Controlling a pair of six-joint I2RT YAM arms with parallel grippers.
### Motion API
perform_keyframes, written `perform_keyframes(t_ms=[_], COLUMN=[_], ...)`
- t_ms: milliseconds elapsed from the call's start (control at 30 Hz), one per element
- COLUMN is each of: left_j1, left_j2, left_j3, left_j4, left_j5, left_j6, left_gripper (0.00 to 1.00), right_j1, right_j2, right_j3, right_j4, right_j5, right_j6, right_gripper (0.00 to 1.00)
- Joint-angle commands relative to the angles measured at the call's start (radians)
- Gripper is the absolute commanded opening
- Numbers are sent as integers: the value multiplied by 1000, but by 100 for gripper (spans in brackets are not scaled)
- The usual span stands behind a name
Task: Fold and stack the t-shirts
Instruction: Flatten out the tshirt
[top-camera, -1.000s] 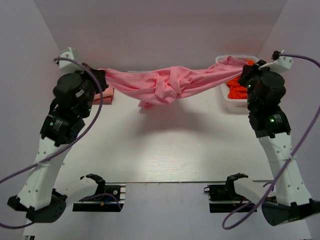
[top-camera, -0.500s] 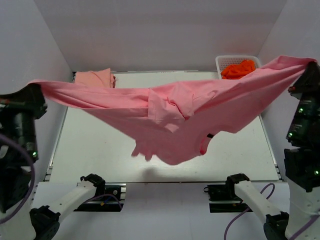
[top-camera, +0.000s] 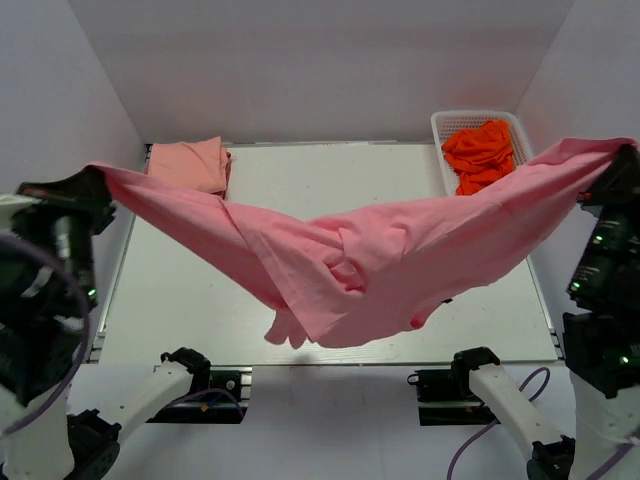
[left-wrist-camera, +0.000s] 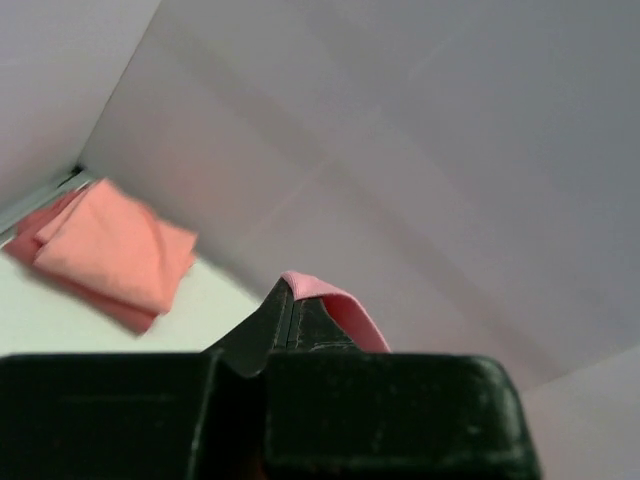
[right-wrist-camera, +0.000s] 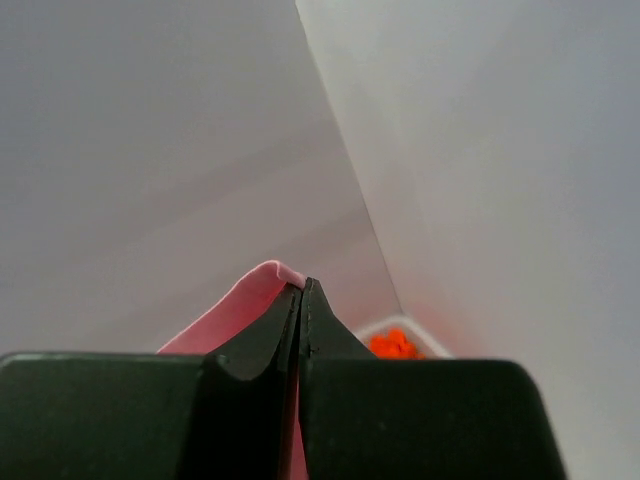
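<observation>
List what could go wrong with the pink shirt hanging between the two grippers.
The left gripper and right gripper each pinch only a thin edge of the pink shirt, so it may slip out. Its middle hangs bunched and twisted, so it may land creased. Its right end hangs near the basket and could snag it.

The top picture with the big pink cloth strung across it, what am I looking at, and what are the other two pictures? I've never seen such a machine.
Two robot arms stand at the near edge of a white table. The top picture looks down from above and behind them; the other two come from a camera on each wrist. The left hand and the right hand are each shut on an end of a rose pink t-shirt, which hangs between them above the table. At the far left lies a folded paler pink shirt; at the far right a white basket holds orange cloth.
</observation>
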Motion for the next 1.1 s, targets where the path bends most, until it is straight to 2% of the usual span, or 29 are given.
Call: perform_keyframes(t_ms=[0,100,133,300,533,567,633,667,800,833,867,900,967,1000,1067], left_j1=[-2,7,7,35,162,191,220,246,285,297,309,309,323,335,345], left_j2=[119,199,269,498,872,918,1056,1103,1331,1370,1413,1484,1541,1559,1549], left_j3=[-119,-227,-268,-325,-175,-152,-72,-39,222,268,361,406,515,534,519], left_j4=[-63,-54,-54,18,110,119,130,130,109,109,94,75,48,37,27], left_j5=[-33,20,36,60,218,250,287,324,379,398,419,431,483,500,533], left_j6=[-75,-126,-162,-197,-158,-158,-149,-138,-109,-97,-97,-88,-88,-88,-79], left_gripper=[0,0,0,0,0,0,0,0,0,5,14,24,42,61,100], right_j1=[-1,-3,-3,-6,-20,-24,-36,-43,-58,-63,-60,-64,-63,-64,-58], right_j2=[51,98,130,330,621,712,779,873,1077,1110,1217,1253,1406,1443,1514], right_j3=[-100,-189,-213,-243,-132,-94,-30,13,171,197,305,349,542,591,731], right_j4=[49,83,86,141,262,273,276,279,290,284,278,258,207,186,82], right_j5=[36,12,5,-7,7,4,-7,-13,-83,-93,-99,-113,-123,-133,-166], right_j6=[41,75,79,78,9,-11,1,1,-8,-20,-19,-25,-28,-35,-49], right_gripper=[0,0,0,0,0,0,0,0,0,0,0,0,0,28,67])
